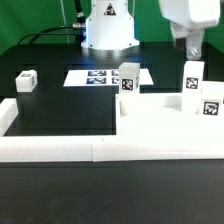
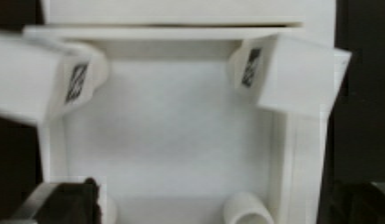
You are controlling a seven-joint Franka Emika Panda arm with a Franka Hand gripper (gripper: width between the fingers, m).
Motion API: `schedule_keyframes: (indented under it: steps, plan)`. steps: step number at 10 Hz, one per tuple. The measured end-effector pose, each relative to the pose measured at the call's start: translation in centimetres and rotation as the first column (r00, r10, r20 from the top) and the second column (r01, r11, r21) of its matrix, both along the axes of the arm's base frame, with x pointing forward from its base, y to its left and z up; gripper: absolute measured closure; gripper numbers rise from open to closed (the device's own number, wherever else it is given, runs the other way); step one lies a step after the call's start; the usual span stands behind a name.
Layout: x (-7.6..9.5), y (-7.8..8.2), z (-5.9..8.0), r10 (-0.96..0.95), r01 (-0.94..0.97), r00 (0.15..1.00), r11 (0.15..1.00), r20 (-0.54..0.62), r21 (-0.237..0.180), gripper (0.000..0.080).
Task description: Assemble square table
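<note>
The white square tabletop [image 1: 160, 118] lies at the exterior view's right, against the border wall. Three white tagged legs stand on it: one at the back left corner [image 1: 128, 78], one at the back right [image 1: 192, 76], one at the front right [image 1: 210, 108]. A fourth leg [image 1: 25, 80] lies loose on the black table at the left. My gripper [image 1: 190, 48] hangs just above the back right leg, open and holding nothing. In the wrist view the tabletop [image 2: 171, 130] fills the picture with two legs [image 2: 43, 80] [image 2: 287, 70] on it. A rounded white top [image 2: 247, 212] shows between my open fingers [image 2: 73, 200].
The long low white border wall [image 1: 90, 147] runs along the front and turns up at the left [image 1: 8, 115]. The marker board [image 1: 95, 77] lies flat in front of the robot base [image 1: 108, 30].
</note>
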State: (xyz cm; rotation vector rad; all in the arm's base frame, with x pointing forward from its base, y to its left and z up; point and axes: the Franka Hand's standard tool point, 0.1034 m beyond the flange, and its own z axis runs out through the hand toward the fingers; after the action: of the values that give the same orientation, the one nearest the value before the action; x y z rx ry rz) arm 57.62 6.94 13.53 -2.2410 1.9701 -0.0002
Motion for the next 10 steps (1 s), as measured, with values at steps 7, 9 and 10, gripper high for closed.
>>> schedule_keyframes:
  steps: [7, 9, 10]
  plan:
    - [-0.6, -1.1, -0.2, 0.497, -0.492, 0.867, 0.867, 0.046, -0.08, 0.0151]
    - [-3.4, -4.9, -1.7, 0.699, -0.685, 0.713, 0.712, 0.054, -0.154, 0.0151]
    - [-4.9, -6.1, -2.4, 0.745, -0.73, 0.666, 0.663, 0.042, -0.166, 0.0151]
